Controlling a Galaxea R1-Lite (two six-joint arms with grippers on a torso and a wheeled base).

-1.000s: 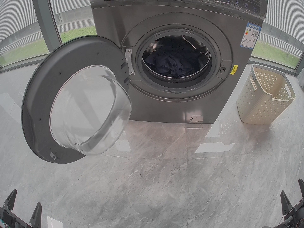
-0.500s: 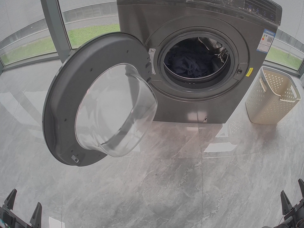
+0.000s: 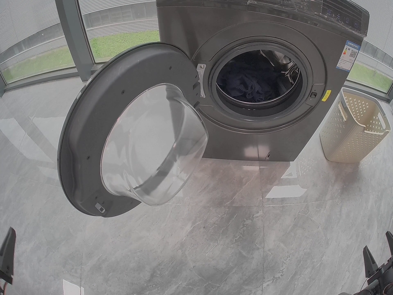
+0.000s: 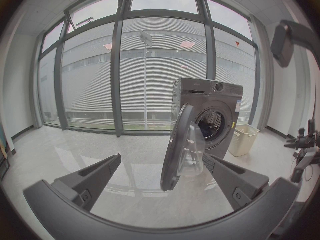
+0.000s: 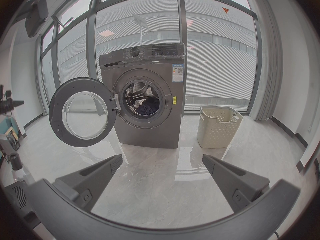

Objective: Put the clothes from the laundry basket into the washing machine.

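Note:
The grey washing machine [image 3: 262, 144] stands ahead with its round door [image 3: 123, 132] swung wide open to the left. Dark clothes [image 3: 254, 80] lie inside the drum. To the right of the machine a cream laundry basket [image 3: 356, 128] sits on the floor, and in the right wrist view the laundry basket [image 5: 218, 125] looks empty. My left gripper [image 4: 161, 155] is held low and far back from the machine, open and holding nothing. My right gripper [image 5: 162, 156] is also open and empty, low at the right, where the head view shows the right gripper [image 3: 377, 242].
Grey marble floor [image 3: 229, 242] stretches between me and the machine. The open door juts out over the floor on the left side. Tall windows [image 3: 114, 17] with dark frames stand behind the machine.
The head camera has turned, so machine and basket sit further right in the picture. My left gripper has moved outward to the left edge of the head view. The right gripper stays put.

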